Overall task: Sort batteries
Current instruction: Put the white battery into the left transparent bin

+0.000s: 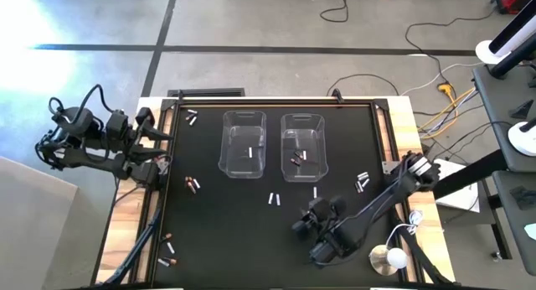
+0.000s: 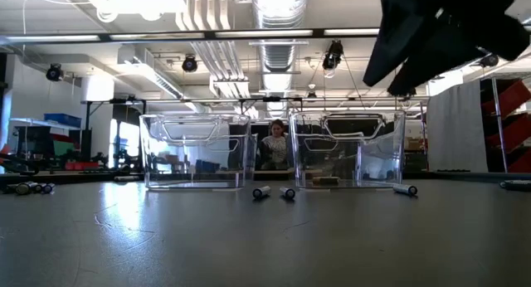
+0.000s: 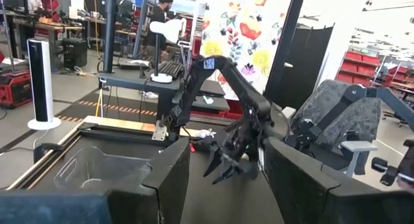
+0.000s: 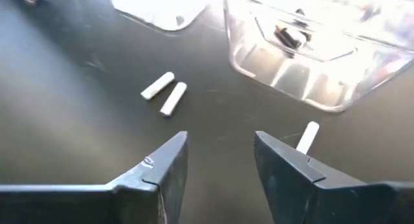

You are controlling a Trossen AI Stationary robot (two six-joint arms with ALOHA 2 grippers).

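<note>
Your right gripper [image 4: 220, 166] hangs above the black desk [image 1: 218, 231] at about five o'clock from the middle, fingers parted to a moderate gap with nothing between them. A white battery [image 4: 306, 137] lies on the mat just beyond one fingertip, at six o'clock of the right bin [image 1: 302, 145]; I'd judge that cell is your next pick. You'll want to shift so both fingers straddle it, drop to the surface, then close.

Two more white batteries [image 1: 273, 199] lie side by side at the desk's centre, near six o'clock of the left bin [image 1: 244, 143]. That left bin holds one white cell; the right bin holds dark cells and what looks like a white one, so sorting appears early. Strays remain: a white cluster [image 1: 363, 182] at three o'clock, dark copper-ended cells [image 1: 192, 183] at nine, more at seven o'clock [image 1: 168, 251] and a few at eleven [image 1: 192, 116].

Your left gripper [image 3: 223, 179] waits off the desk's nine o'clock edge, fingers apart by a middling gap, empty.

The desk is a dark matte mat in a wooden frame, glare on it in the low view. Beyond: a workshop with ceiling ducts, cables on the concrete floor, and a person [image 2: 275, 143] seated behind the bins.
</note>
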